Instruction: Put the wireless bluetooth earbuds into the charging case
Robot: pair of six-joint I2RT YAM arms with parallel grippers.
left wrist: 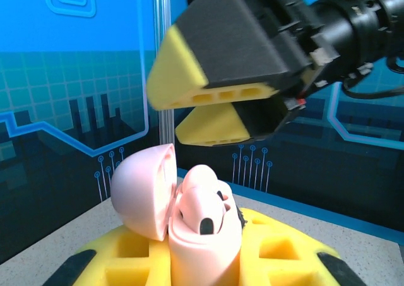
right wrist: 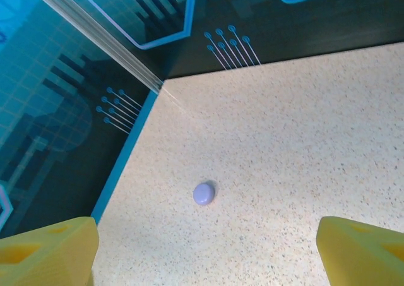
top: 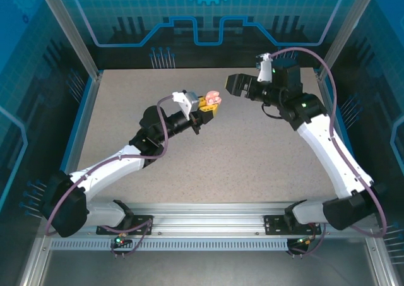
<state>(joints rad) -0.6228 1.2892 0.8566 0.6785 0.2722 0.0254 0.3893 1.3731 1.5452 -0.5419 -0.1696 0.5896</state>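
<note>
Pink charging case (left wrist: 203,251) gripped in the left claw (top: 209,104), with its lid (left wrist: 142,197) swung open toward the left of the wrist view. A pale pink earbud (left wrist: 205,213) appears seated in the case (dark oval facing the camera), its long axis seemingly running down into the well. The right claw (left wrist: 189,109), fingers parted and apparently empty, hovers just above and beyond the case with its tips aimed at it. A small purple disc (right wrist: 204,193) lies on the table (right wrist: 303,141), well apart from the case.

Pink charging case (left wrist: 205,256) stands open, lid leftward, one pink earbud (left wrist: 201,194) inside.
</note>
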